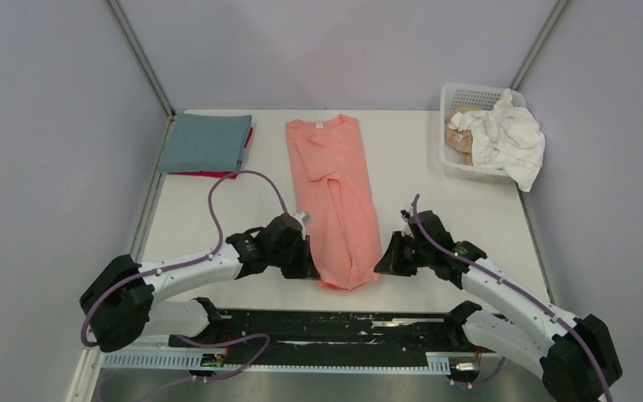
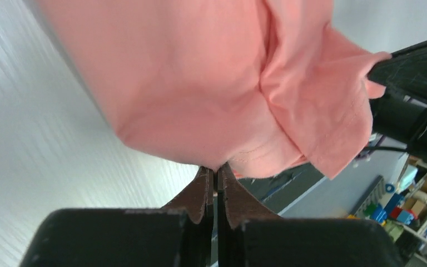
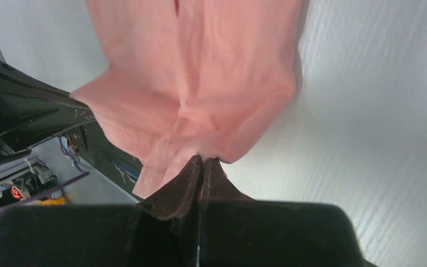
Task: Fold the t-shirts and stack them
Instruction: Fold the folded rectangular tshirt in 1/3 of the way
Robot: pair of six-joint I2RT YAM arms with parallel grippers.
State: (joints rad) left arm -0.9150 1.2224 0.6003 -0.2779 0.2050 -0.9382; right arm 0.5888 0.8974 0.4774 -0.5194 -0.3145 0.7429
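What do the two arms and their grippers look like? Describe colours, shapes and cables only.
Both the left arm and right arm have white links with bulky black joint housings. A purple cable runs along each. The left gripper and right gripper have black bodies with dark brown, tapering fingers.

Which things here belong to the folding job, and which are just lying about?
Job: salmon pink t-shirt, pinched by left gripper and right gripper; folded grey-blue t-shirt on red t-shirt; white t-shirt; tan t-shirt.
Lying about: white lattice basket holding those two.
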